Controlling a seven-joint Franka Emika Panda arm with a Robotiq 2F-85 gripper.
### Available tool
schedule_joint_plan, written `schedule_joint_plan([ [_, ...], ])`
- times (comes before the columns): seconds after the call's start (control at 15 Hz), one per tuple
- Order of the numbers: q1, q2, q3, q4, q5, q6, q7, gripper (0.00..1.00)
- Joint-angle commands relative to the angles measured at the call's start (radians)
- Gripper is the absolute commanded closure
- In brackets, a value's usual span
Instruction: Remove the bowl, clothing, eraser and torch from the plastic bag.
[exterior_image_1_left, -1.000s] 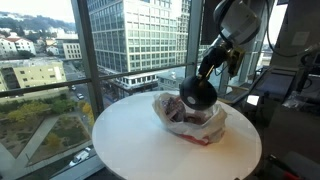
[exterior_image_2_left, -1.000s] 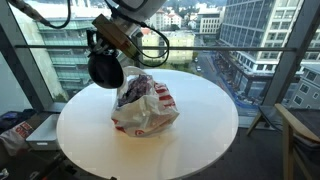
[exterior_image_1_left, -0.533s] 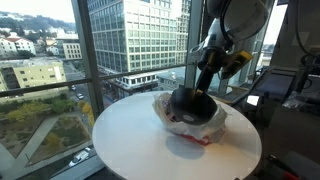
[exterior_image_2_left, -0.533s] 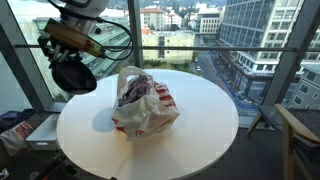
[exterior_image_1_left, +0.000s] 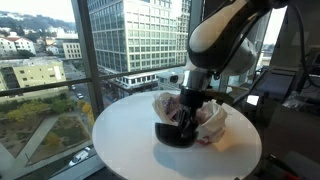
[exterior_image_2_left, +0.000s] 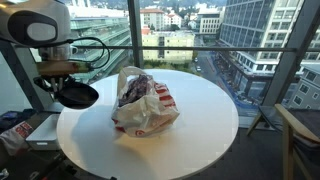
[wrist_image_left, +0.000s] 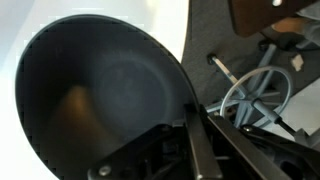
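- My gripper (wrist_image_left: 190, 128) is clamped on the rim of the dark bowl (wrist_image_left: 95, 95), one finger inside and one outside.
- A second ago the bowl hung just above the plastic bag (exterior_image_2_left: 145, 108); now it is clear of the bag, low over the round table (exterior_image_2_left: 200, 135) near its edge.
- The bowl (exterior_image_1_left: 172, 131) does not touch the tabletop yet.
- I judge the bowl as good as out: it only needs setting down and letting go.
- Bunched fabric (exterior_image_2_left: 138, 88) shows in the bag's mouth, probably the clothing; the eraser and torch are hidden.
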Motion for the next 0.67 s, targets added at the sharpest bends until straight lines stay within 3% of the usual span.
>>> schedule_joint_plan([
  [0.0,0.027,0.159,-0.001,0.010,-0.225,0.272,0.073,0.95],
  [0.13,0.017,0.216,-0.028,-0.024,-0.410,0.432,0.156,0.95],
  [0.27,0.127,0.256,-0.208,-0.037,-0.589,0.542,0.237,0.95],
  [0.4,0.176,0.317,-0.328,-0.002,-0.772,0.577,0.374,0.95],
  [0.47,0.208,0.334,-0.378,0.009,-0.804,0.574,0.409,0.95],
  [0.6,0.231,0.341,-0.400,0.003,-0.815,0.562,0.461,0.92],
])
